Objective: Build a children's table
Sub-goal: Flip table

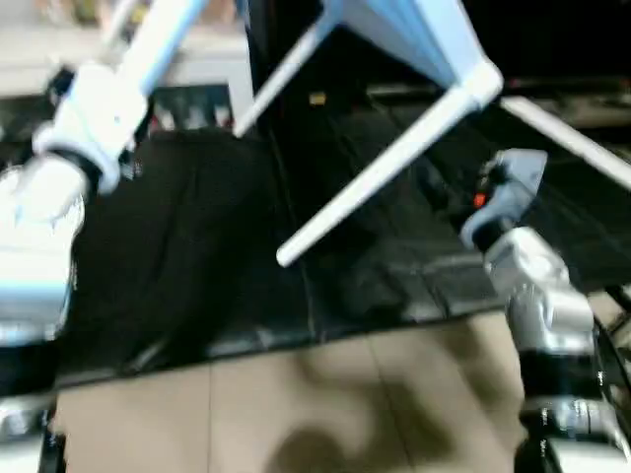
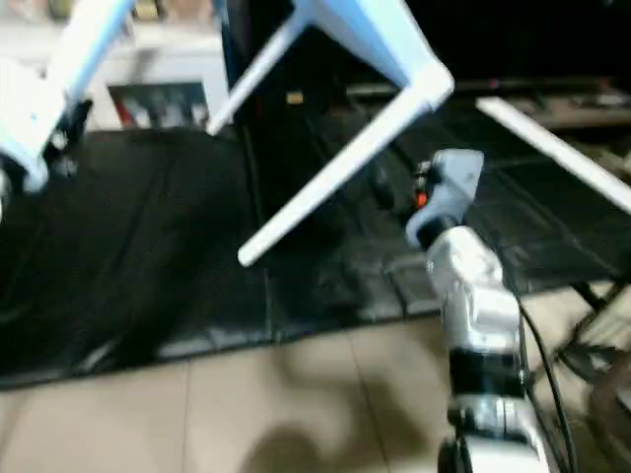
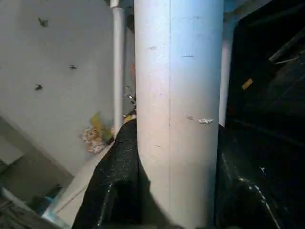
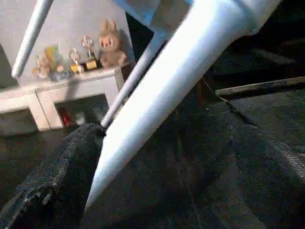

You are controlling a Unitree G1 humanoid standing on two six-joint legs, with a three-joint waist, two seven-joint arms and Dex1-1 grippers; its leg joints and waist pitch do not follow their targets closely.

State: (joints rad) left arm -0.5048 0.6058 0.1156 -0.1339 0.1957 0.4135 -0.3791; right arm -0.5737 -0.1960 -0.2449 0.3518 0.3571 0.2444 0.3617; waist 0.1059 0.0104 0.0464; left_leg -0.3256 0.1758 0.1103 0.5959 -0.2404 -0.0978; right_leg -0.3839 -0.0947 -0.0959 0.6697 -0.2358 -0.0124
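Children's table (image 1: pixel 414 39) hanging tilted in the air above the black mat (image 1: pixel 197 246), one white leg (image 3: pixel 178 109) being clamped on the left between the left tool's (image 3: pixel 176 191) black fingers, another leg (image 1: pixel 385 163) slanting down mid-scene, right tool (image 4: pixel 157 200) gaping wide, holding nothing.

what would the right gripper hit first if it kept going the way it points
Probably the long tapered white plastic table leg crossing between its open black fingers; depth is unclear, so it may pass beneath.
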